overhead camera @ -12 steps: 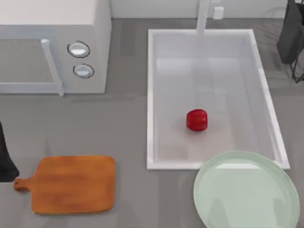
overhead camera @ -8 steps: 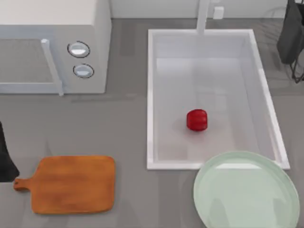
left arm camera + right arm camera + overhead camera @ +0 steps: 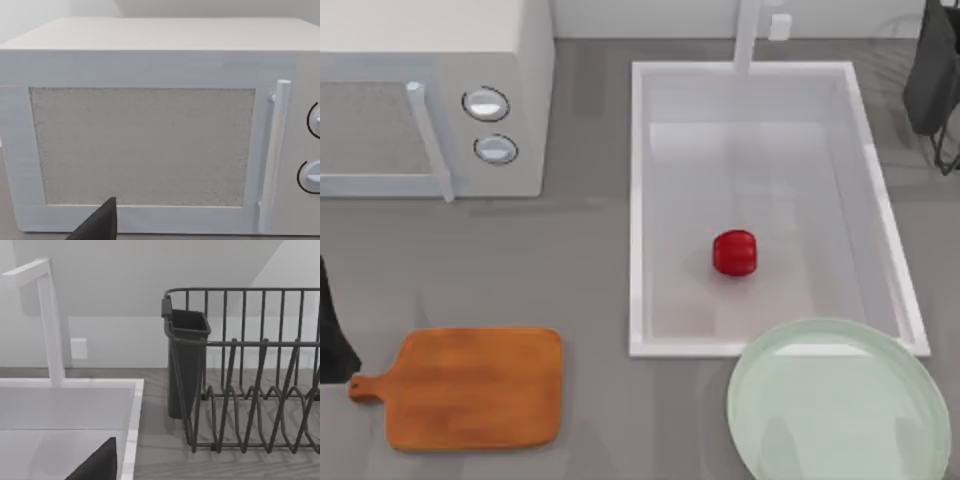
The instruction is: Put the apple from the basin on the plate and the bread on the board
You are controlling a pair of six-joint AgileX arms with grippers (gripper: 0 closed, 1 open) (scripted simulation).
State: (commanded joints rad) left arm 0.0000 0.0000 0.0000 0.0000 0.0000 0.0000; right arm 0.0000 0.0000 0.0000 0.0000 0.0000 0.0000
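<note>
Jaws state: can't tell for either arm. Small glossy red apple (image 3: 734, 253) sitting in white rectangular basin (image 3: 638, 210), pale mint-green round plate (image 3: 840, 445) & orange-brown wooden board (image 3: 475, 388) lying on bench.

Count of things on the table

One apple (image 3: 734, 252), one basin (image 3: 638, 200), one plate (image 3: 840, 400), one board (image 3: 470, 387), one microwave (image 3: 430, 95) with two knobs (image 3: 486, 104), one dish rack (image 3: 250, 385), one faucet (image 3: 50, 320).
</note>
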